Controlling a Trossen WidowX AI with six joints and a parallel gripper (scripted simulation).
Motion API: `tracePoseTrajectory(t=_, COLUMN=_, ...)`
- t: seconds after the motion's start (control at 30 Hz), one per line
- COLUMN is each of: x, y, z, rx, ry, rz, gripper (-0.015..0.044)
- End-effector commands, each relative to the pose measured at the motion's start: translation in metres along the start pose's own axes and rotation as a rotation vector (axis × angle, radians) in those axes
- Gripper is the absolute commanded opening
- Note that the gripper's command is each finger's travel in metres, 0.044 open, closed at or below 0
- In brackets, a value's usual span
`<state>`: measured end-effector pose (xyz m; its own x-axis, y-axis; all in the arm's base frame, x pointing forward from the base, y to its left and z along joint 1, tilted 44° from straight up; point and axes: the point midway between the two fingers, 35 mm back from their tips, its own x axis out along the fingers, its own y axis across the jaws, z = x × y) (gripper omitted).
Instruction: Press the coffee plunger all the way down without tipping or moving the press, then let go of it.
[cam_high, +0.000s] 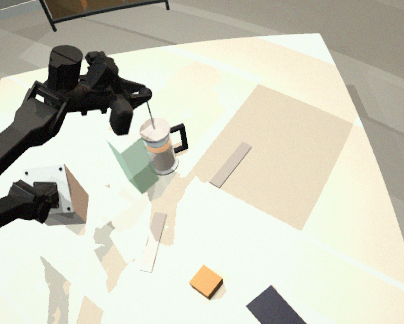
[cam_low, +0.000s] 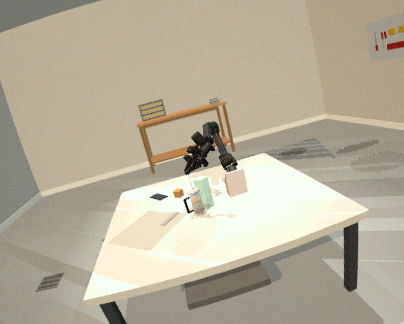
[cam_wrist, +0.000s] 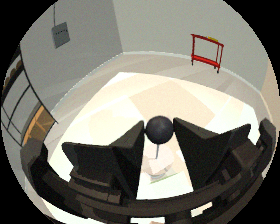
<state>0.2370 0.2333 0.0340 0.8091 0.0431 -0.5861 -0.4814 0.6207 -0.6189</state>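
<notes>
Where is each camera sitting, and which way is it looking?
Top: up high, looking down at the table; the black arm and gripper show above the coffee press.
Exterior: out in the room, looking across at the whole table, with the arm small at its far side.
Wrist: on the arm, looking down between the fingers, shut on the plunger knob.
Shared: top and exterior both show the orange block.

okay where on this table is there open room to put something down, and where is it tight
Open: the white stretch between the flat grey strip and the orange block, and the tan patch right of the strip. Tight: around the glass coffee press, with the green panel beside it and the tool shut on its black plunger knob.
</notes>
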Motion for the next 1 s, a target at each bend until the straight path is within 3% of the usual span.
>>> tracePoseTrajectory(t=0.0, x=0.009, y=0.003, z=-0.022, rx=-0.022, ry=0.042, rz=0.008, gripper=0.0125)
tracePoseTrajectory(t=0.97, x=0.039, y=0.002, z=-0.061, rx=-0.024, ry=0.041, rz=0.008, gripper=0.0125)
